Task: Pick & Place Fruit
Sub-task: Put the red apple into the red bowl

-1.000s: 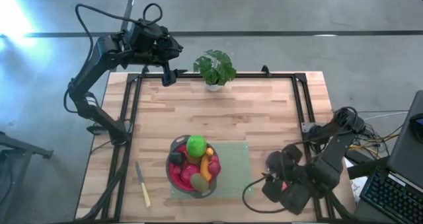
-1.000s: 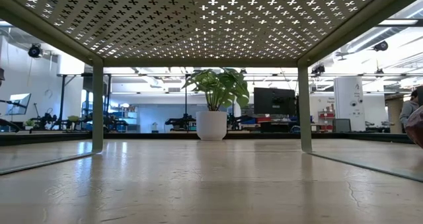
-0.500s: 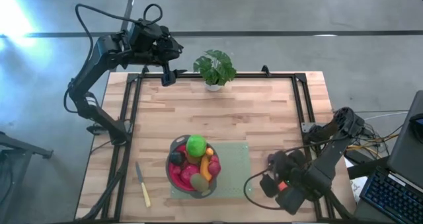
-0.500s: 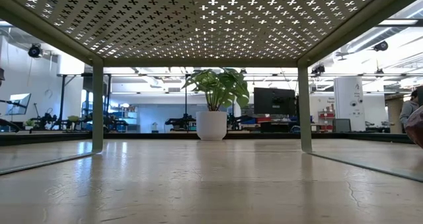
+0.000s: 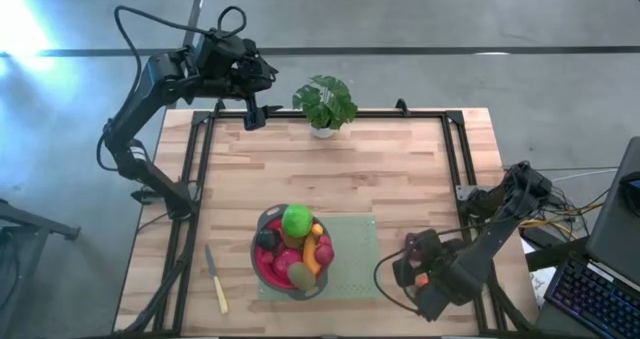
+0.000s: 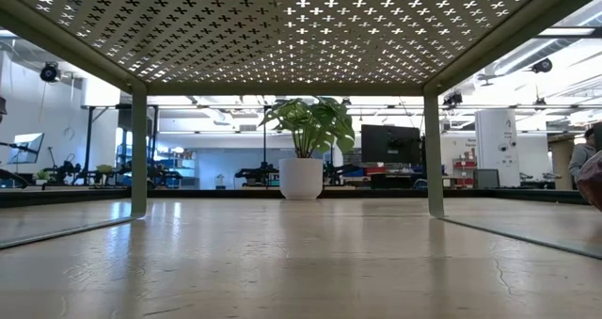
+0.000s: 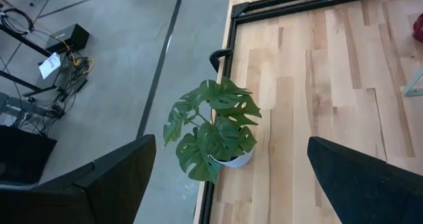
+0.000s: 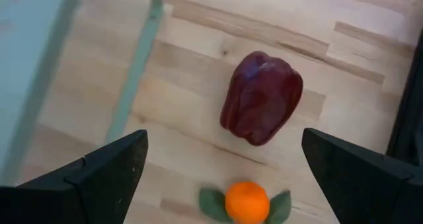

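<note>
Two loose fruits, a dark-red lump [image 8: 259, 97] and a small orange [image 8: 248, 201], lie on the desk [image 5: 400, 179] beneath the right gripper [image 5: 420, 279], fingers spread for a pick; it has edged leftward. Nearby, the bowl [image 5: 266, 222] brims with fruit [image 5: 296, 220]. Farthest, the left gripper [image 5: 252, 114] waits, spread, beside the plant [image 5: 325, 101].

The left gripper [image 7: 225, 184] hung with its two dark fingers [image 7: 112, 178] spread wide, and between and beyond them — at the wooden table's [image 7: 330, 85] black-framed edge — stood a leafy potted plant [image 7: 213, 133], grey floor [image 7: 132, 65] past it.
</note>
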### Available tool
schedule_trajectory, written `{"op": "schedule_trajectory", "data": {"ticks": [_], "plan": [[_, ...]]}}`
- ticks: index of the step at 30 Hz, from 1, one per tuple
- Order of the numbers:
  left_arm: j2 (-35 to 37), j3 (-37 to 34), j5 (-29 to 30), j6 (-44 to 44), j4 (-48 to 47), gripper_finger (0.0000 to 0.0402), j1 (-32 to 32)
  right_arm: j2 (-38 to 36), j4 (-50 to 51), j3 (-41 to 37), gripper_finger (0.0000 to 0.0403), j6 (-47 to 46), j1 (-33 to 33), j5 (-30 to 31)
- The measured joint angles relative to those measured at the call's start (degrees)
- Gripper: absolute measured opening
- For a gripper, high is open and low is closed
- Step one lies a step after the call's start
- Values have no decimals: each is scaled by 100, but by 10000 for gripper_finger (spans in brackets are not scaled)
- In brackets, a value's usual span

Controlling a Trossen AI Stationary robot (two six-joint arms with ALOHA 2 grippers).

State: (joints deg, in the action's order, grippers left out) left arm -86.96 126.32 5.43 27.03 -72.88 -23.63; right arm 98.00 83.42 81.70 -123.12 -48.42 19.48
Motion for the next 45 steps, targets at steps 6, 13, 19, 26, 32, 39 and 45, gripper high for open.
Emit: {"op": "schedule_trajectory", "data": {"ticks": [6,13,19,26,32,39,45], "plan": [[0,0,-1,0,0,399,1,2,-316,-577,395,-548,63,-246],[0,0,0,-17,-2,399,1,7,-1084,-1245,395,-936,70,-309],[0,0,-2,-63,-2,399,6,9,-1781,-1916,395,-980,109,-306],[-2,0,-2,-168,-2,399,6,9,-2423,-2551,395,-984,196,-305],[-4,0,-2,-173,-2,399,5,4,-2855,-2873,389,-985,214,-305],[-4,0,-2,-181,-2,399,3,4,-2899,-2889,324,-958,232,-306],[-4,0,-2,-204,-2,399,3,4,-2890,-2882,255,-920,232,-306]]}}
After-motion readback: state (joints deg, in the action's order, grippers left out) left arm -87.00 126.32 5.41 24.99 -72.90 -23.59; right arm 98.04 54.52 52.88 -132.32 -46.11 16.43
